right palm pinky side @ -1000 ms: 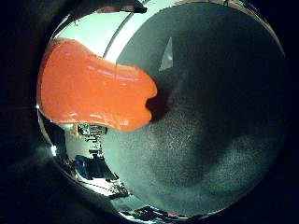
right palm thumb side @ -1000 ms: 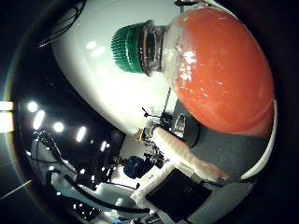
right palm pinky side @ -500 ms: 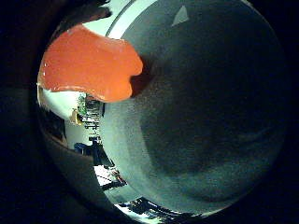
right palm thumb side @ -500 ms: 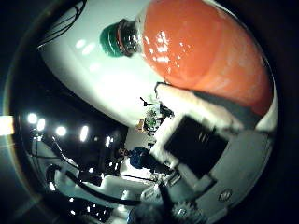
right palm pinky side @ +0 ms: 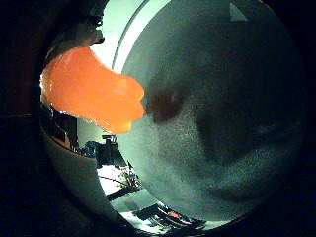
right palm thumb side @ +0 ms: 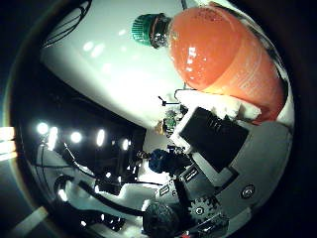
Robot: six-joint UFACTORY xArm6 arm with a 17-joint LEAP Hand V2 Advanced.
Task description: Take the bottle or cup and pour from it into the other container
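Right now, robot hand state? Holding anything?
Right robot hand: shut on the orange bottle, green cap still on.

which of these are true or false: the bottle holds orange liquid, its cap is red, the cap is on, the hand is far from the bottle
1. The bottle holds orange liquid. True.
2. Its cap is red. False: it is green.
3. The cap is on the bottle. True.
4. The hand is far from the bottle. False: the bottle fills much of the thumb side view, with a part of the hand right against it.
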